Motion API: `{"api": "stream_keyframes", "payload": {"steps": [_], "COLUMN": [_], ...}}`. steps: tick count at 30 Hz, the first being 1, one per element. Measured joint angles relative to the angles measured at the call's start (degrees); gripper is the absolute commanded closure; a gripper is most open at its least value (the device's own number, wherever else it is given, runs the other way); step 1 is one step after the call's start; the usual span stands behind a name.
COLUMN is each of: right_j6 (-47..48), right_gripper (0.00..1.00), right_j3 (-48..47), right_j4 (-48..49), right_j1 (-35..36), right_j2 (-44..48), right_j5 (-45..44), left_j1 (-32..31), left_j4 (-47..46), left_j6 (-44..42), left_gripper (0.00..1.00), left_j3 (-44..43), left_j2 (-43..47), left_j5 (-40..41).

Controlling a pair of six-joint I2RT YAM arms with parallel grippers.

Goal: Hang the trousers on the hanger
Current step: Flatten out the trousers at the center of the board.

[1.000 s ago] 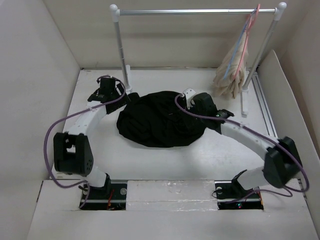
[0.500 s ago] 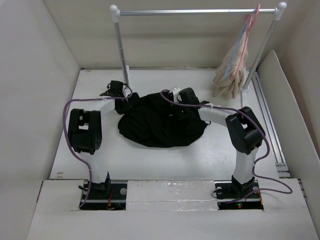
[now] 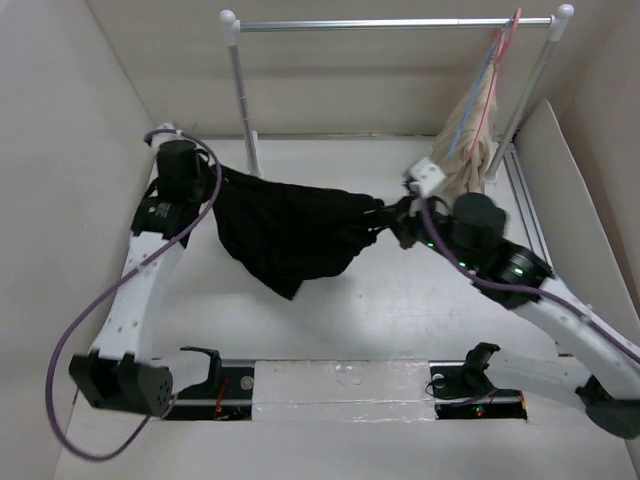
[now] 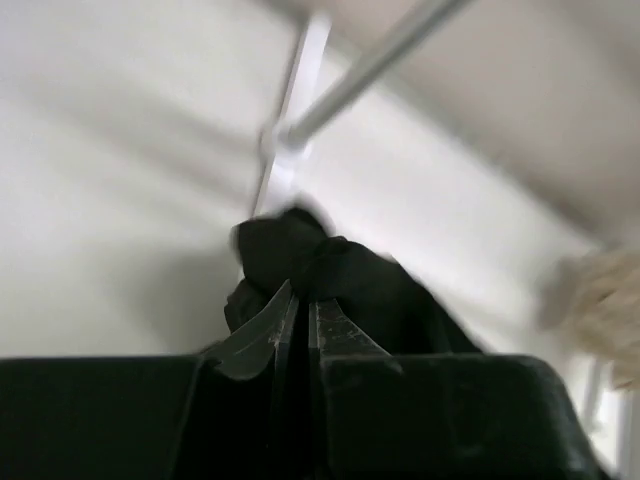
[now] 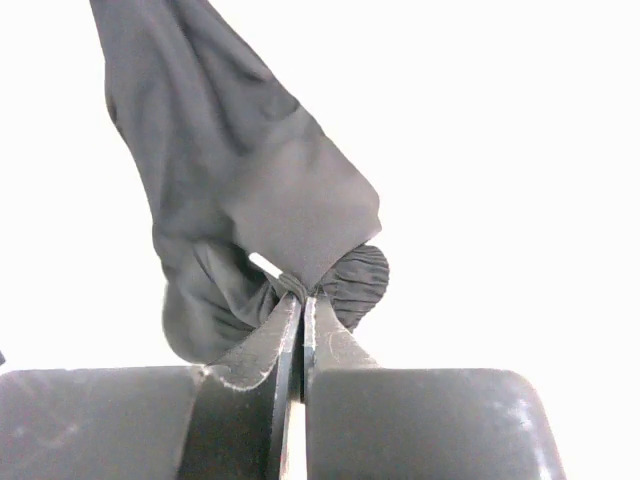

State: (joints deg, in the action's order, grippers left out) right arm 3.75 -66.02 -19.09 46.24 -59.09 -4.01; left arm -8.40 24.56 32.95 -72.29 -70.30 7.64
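Observation:
The black trousers (image 3: 290, 230) hang above the table, stretched between my two grippers, and sag to a point at the lower middle. My left gripper (image 3: 214, 173) is shut on their left end, close to the rack's left post. In the left wrist view the left gripper (image 4: 300, 296) pinches dark cloth (image 4: 350, 285). My right gripper (image 3: 386, 212) is shut on their right end. In the right wrist view the right gripper (image 5: 302, 298) clamps a bunched fold of the trousers (image 5: 240, 170). The light-blue hanger (image 3: 478, 88) hangs at the rail's right end, partly hidden by beige cloth.
A white clothes rack stands at the back: rail (image 3: 400, 22), left post (image 3: 243, 100) and right post (image 3: 530, 90). A beige garment (image 3: 462, 155) on a pink hanger (image 3: 503, 55) hangs just behind my right wrist. Walls close in both sides.
Both grippers shut on the trousers and lifted them off the table. The left arm swung left and back, the right arm rose, leaving the cloth sagging between them.

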Motion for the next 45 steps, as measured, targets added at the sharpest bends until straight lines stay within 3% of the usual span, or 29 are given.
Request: {"api": "stream_keyframes", "payload": {"steps": [4,7,10,11,14,15,17,19,20,21,22,24,26,27,28,29,31,32,35,37,38,41,45], "right_j6": [-1.4,-2.1,-2.1,-2.1,-2.1,-2.0,-2.1,-1.9,-1.9,-1.9,-1.9,-1.6,-1.6,-1.6,-1.6,-1.7,-2.1,-2.3,-2.7,-3.6,-3.9,-4.8,-5.6], "right_gripper": [1.0,1.0,1.0,1.0,0.98,0.92,0.91,0.8,0.7,0.53,0.47,0.3,0.29,0.32,0.44,0.76,0.96,1.0,1.0,0.89,0.72,0.44,0.29], "right_j3": [-6.7,-12.1,-12.9,-11.4,-4.0,-0.9,4.4,8.9,10.6,11.6,12.2,12.2,12.0,12.0,12.0,12.0,12.8,13.7,17.1,19.0,19.8,21.4,22.0], "right_j4": [-9.9,-16.4,-20.2,-20.6,-21.1,-21.0,-21.4,-21.0,-20.9,-20.9,-21.0,-20.6,-19.6,-19.2,-19.0,-18.8,-17.4,-16.3,-14.8,-14.7,-14.8,-15.0,-14.7], "right_j1": [0.3,0.1,-2.8,-4.3,-11.0,-14.4,-21.7,-30.4,-34.4,-37.9,-40.9,-43.3,-43.1,-42.5,-41.7,-40.3,-36.2,-33.5,-25.9,-21.1,-19.3,-15.4,-17.9], "right_j2": [11.9,15.5,15.9,15.8,14.3,13.4,11.0,7.5,6.1,4.9,4.0,3.6,4.1,4.3,4.7,5.1,6.6,7.5,9.6,9.3,8.9,7.6,6.6], "right_j5": [-4.4,-8.3,-11.0,-11.8,-12.9,-12.7,-12.1,-9.3,-7.8,-6.9,-6.4,-5.2,-3.1,-1.9,-0.8,0.3,2.3,3.1,5.1,5.6,5.5,4.2,2.3], "left_j1": [0.0,0.0,0.0,0.2,0.3,0.3,0.3,0.3,0.2,0.2,0.2,0.3,0.4,0.5,0.6,1.0,4.0,6.9,18.1,24.7,26.6,27.5,25.8], "left_j4": [3.7,6.0,6.9,6.1,5.4,5.3,5.6,5.7,5.9,6.1,6.1,5.6,5.2,5.0,5.0,4.8,3.6,2.8,0.1,-0.6,-0.6,-0.9,-2.9], "left_j6": [0.5,0.3,-0.2,-0.1,0.3,0.4,0.5,0.5,0.5,0.5,0.5,0.5,0.5,0.6,0.7,0.8,1.5,1.9,3.2,3.7,3.8,3.5,3.3], "left_gripper": [1.0,1.0,0.61,0.31,0.11,0.11,0.08,0.07,0.07,0.08,0.08,0.12,0.14,0.15,0.18,0.22,0.29,0.31,0.33,0.33,0.33,0.31,0.3], "left_j3": [-9.1,-13.7,-13.0,-11.0,-1.6,1.8,7.0,10.1,10.9,11.2,11.5,11.6,11.6,11.6,11.6,11.7,13.0,14.0,18.4,21.1,22.1,23.6,23.9], "left_j2": [9.2,13.5,16.8,17.9,18.3,17.0,13.1,6.1,2.9,0.5,-1.3,-2.5,-2.4,-2.4,-2.6,-2.8,-3.1,-3.2,-3.7,-4.5,-4.8,-5.2,-6.8], "left_j5": [6.8,11.0,12.9,12.9,11.0,10.1,8.5,7.0,6.3,5.8,5.5,5.3,5.7,6.5,7.3,7.8,6.8,5.9,1.4,-0.3,-0.5,-1.7,-3.1]}}
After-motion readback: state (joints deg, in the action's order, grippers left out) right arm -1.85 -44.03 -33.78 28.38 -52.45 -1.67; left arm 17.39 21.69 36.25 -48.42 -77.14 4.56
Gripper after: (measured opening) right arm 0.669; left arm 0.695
